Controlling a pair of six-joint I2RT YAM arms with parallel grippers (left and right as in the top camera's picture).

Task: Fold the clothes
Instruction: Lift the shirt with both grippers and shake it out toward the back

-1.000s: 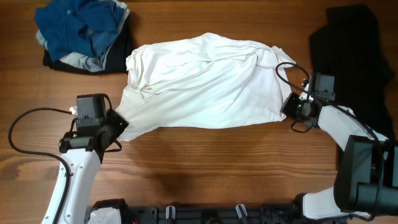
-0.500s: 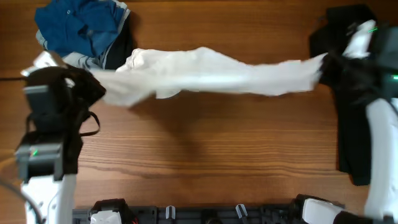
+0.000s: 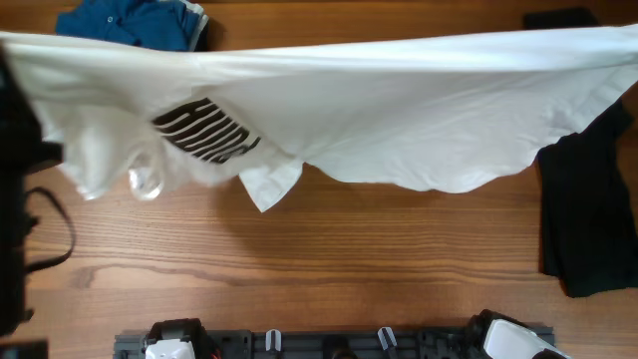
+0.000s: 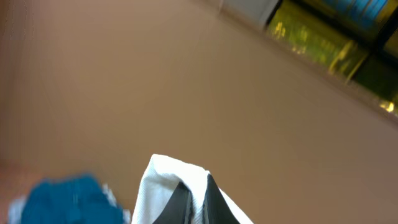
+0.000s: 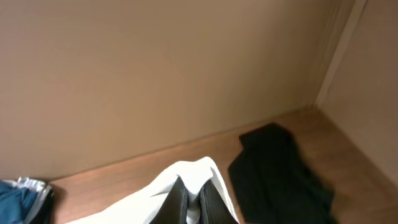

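Grippers, wrist views: left gripper (image 4: pixel 195 194) had its two dark fingers (image 4: pixel 214 202) pressed together on a bunched edge of the white T-shirt (image 4: pixel 163 183). The right gripper (image 5: pixel 193 190) was likewise pinched shut on a fold of the same cloth. Both wrist cameras looked out over the fabric toward a plain beige wall, so both arms were up off the table.

Overhead, the T-shirt (image 3: pixel 429 110) hung spread taut across the full width of the view, lifted close to the camera, with its lower hem sagging in scallops. The left arm (image 3: pixel 14 160) showed only as a dark blur at the frame edge; the right arm was not visible there.

The black print (image 3: pixel 204 133) sat slanted on the left part of the shirt: heavy bar-like strokes, not legible.

Below lay the wooden table (image 3: pixel 349 264), with a blue clothes pile (image 3: pixel 130 20) at its far left and a black garment (image 3: pixel 588 219) at its right.
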